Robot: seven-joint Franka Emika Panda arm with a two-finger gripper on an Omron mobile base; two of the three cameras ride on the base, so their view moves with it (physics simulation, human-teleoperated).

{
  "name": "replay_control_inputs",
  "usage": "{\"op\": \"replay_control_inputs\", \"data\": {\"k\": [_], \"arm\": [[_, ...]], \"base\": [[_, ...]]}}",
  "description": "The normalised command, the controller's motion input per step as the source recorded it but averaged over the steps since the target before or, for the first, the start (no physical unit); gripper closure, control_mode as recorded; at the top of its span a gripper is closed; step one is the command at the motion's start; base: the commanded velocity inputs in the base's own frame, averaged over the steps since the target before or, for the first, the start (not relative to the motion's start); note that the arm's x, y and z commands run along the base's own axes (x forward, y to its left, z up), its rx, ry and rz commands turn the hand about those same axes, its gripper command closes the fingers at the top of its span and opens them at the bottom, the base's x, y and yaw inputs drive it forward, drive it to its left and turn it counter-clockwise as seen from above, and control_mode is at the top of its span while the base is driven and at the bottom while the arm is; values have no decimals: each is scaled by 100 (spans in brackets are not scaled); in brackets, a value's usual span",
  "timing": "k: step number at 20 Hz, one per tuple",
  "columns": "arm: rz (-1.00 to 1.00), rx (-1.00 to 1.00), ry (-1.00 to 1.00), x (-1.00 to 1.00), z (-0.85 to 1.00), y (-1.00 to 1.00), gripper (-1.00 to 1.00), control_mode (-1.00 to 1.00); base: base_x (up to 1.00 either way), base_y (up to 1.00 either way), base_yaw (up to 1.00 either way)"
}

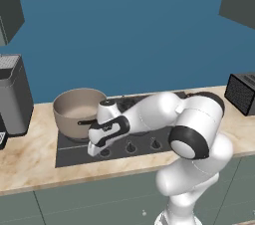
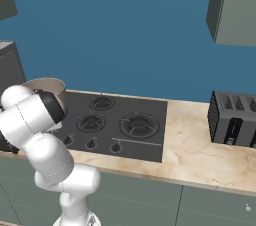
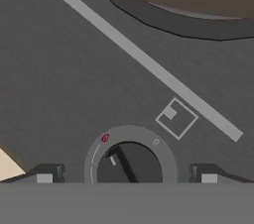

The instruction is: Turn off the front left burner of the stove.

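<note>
The stove (image 1: 74,153) is a flat dark grey cooktop set in the counter, with a row of small black knobs along its near edge. In the hand view one knob (image 3: 130,162) sits in a grey ring, its white mark pointing up-left towards a small red symbol (image 3: 104,138). My gripper (image 3: 126,176) is open, with one fingertip (image 3: 46,175) on each side of this knob and clear of it. From the left base view the gripper (image 1: 93,149) hangs low over the left end of the knob row. Three knobs (image 2: 91,144) show in the right base view.
A beige pot (image 1: 77,111) stands on the stove's left burner, just behind my hand. A grey boxy appliance (image 1: 12,94) is at the far left and a black toaster (image 2: 232,119) at the right. The marble counter (image 2: 195,155) runs along the front.
</note>
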Motion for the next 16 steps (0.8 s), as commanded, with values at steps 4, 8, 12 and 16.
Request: {"op": "replay_control_inputs", "data": {"k": [4, 8, 12, 16], "arm": [[-3, -1, 0, -6, 0, 0, -100, -100], [-1, -3, 0, 1, 0, 0, -100, -100], [0, -4, 0, 4, -4, 0, -100, -100], [0, -2, -1, 0, 0, 0, -100, -100]], "base": [[0, 0, 0], [0, 0, 0], [0, 0, 0], [0, 0, 0]]}}
